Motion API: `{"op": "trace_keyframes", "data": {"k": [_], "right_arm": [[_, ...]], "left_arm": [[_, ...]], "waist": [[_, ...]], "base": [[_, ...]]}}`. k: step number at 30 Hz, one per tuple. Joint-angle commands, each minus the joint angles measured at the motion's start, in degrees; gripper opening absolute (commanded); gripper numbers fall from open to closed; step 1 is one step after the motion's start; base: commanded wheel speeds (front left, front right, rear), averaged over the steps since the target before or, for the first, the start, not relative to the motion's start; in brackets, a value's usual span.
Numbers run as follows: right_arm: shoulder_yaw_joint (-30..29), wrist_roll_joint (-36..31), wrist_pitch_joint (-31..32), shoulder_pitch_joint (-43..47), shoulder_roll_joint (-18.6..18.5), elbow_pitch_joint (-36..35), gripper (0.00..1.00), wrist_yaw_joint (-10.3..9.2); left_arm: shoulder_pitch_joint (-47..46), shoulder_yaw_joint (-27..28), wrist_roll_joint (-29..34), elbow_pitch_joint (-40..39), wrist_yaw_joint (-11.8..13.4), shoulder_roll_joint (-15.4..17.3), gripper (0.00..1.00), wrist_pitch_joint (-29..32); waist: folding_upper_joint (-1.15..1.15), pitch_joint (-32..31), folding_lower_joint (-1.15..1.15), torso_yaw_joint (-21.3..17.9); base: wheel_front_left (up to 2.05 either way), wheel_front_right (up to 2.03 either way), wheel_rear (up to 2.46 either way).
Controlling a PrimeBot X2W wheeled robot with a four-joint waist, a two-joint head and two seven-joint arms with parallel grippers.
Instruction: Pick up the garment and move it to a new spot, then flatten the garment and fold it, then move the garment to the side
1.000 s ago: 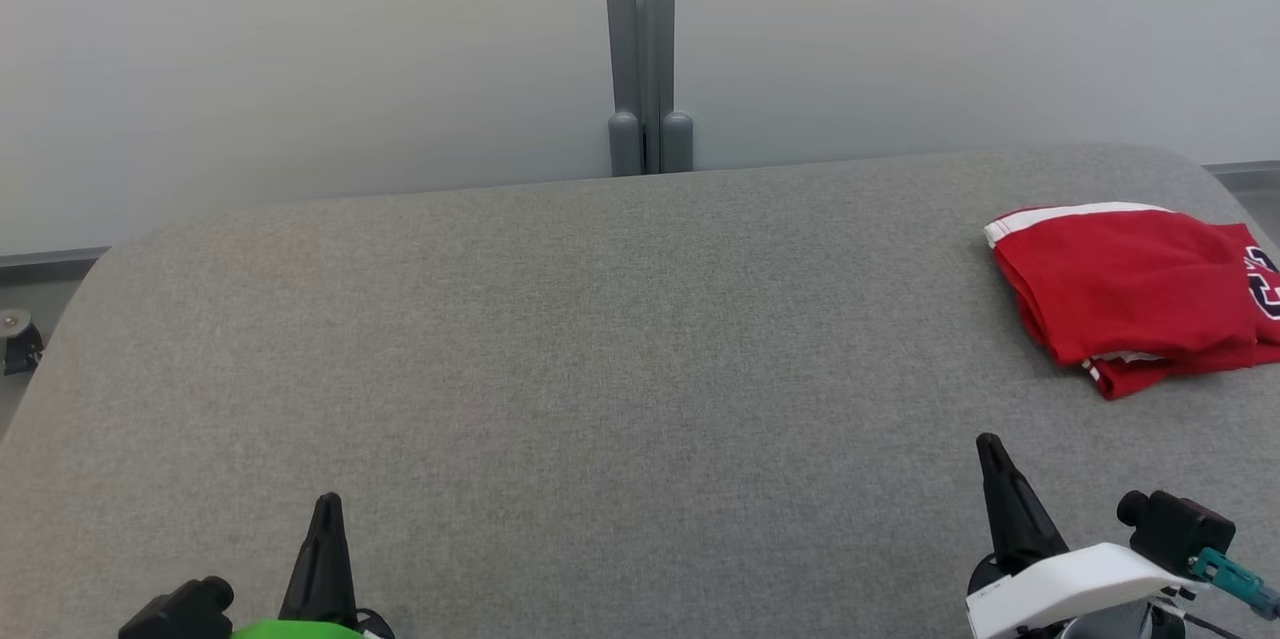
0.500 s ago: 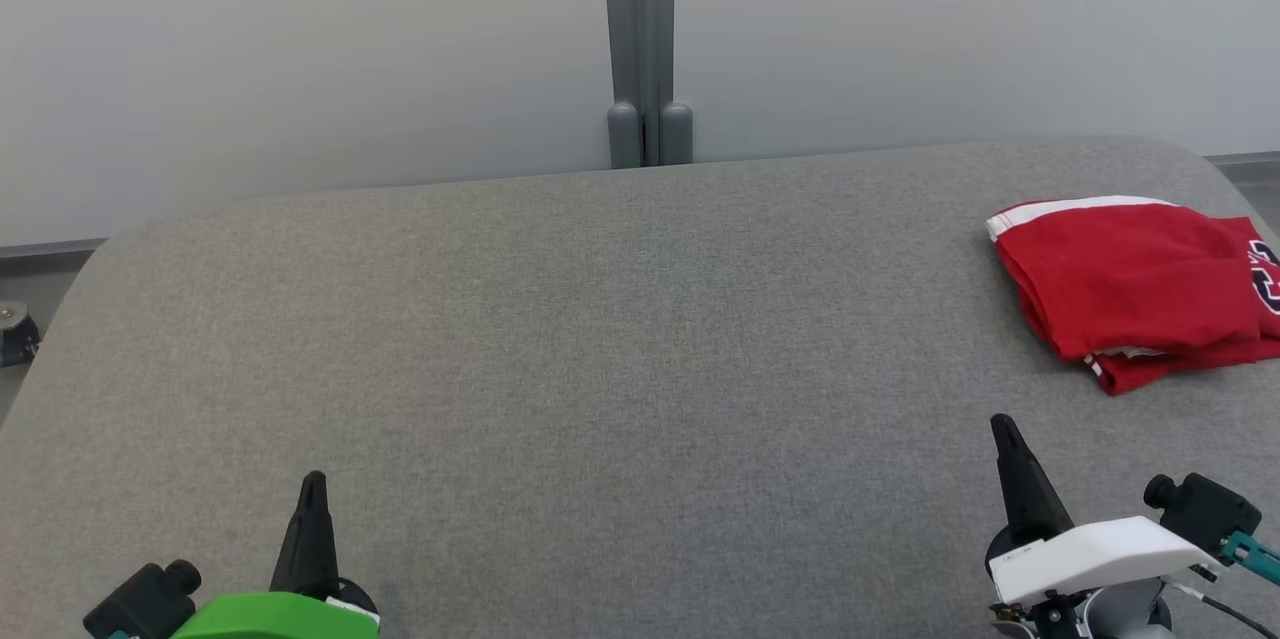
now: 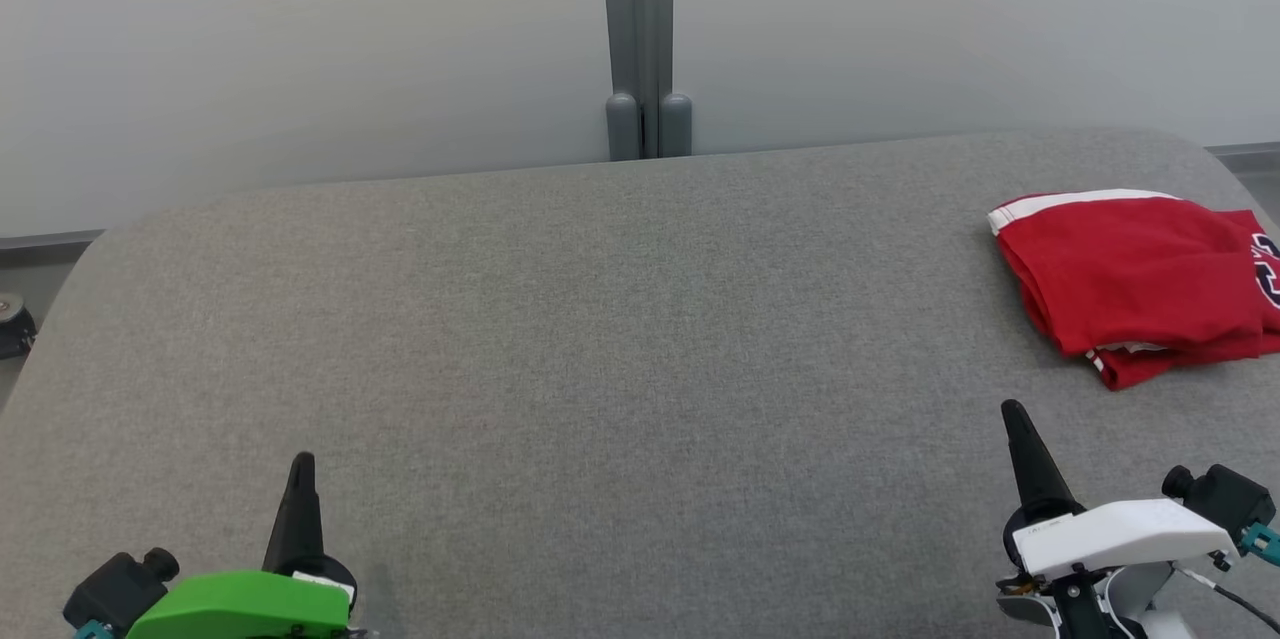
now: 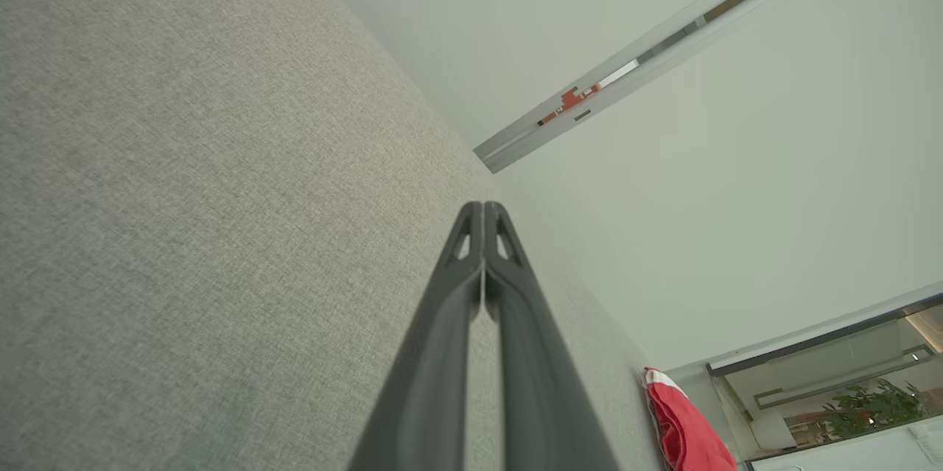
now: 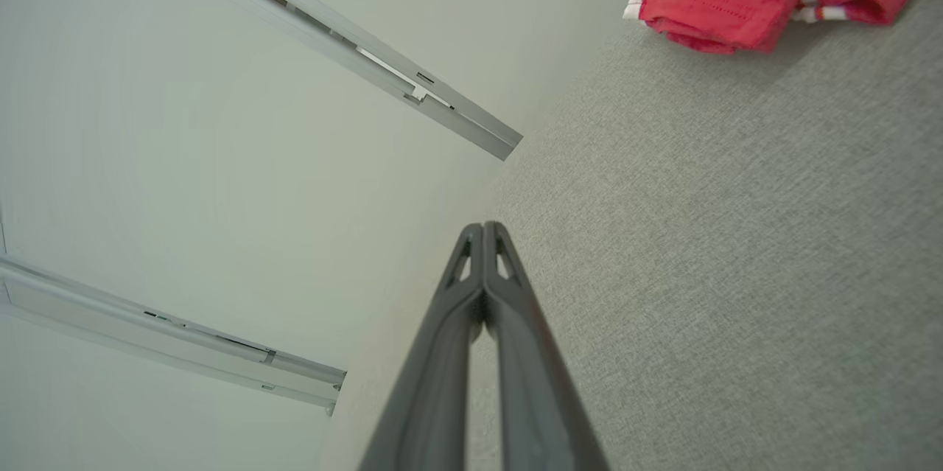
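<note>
Garment point(image 3: 1130, 279): a compact red bundle with white trim, lying ahead of the right gripper point(image 3: 1015, 411) and off to its outer side, well apart from the fingertips. From the left gripper point(image 3: 301, 464) it sits far across, past the other arm. It rests on the grey padded table point(image 3: 600, 339), close to that surface's right end.

My read on progress: layers are stacked and the edges roughly squared, so the fold looks done, and the bundle is already set off to the side. I judge the task essentially finished, with nothing obvious left but parking the arms.

Pose: both arms are low at my end of the table, with the fingers pointing away across the bare cloth. Both wrist views show the surface steeply slanted, so I take each wrist to be rolled over.

Tools: on each arm the fingers are pressed tip to tip, with nothing between them. Neither touches the garment.
</note>
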Motion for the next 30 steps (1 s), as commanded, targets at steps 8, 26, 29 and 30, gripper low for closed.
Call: {"op": "trace_keyframes", "data": {"k": [8, 26, 29, 30], "right_arm": [[-0.77, 6.48, 1.28, -2.42, -0.57, -0.13, 0.0, 0.04], [-1.74, 16.94, 3.39, -3.97, -1.01, 0.58, 0.0, 0.03], [-1.88, 18.49, 3.65, -4.3, -1.08, 0.67, 0.0, 0.03], [-1.93, 19.09, 3.8, -4.39, -1.1, 0.69, 0.0, 0.03]], "left_arm": [[-2.77, 1.12, -6.16, 0.04, -0.66, 0.63, 0.0, 1.41], [-4.96, 2.58, -16.0, 1.01, -1.33, 0.73, 0.0, 3.93], [-5.25, 2.77, -17.47, 1.14, -1.45, 0.74, 0.0, 4.28], [-5.39, 2.85, -18.04, 1.19, -1.47, 0.75, 0.0, 4.38]], "waist": [[0.0, 0.43, 0.0, 0.0], [0.0, 1.32, 0.0, -0.01], [0.0, 1.46, 0.0, -0.02], [0.0, 1.51, 0.0, -0.02]], "base": [[0.0, 0.0, 0.0], [0.0, 0.0, 0.0], [0.0, 0.0, 0.0], [0.0, 0.0, 0.0]]}}
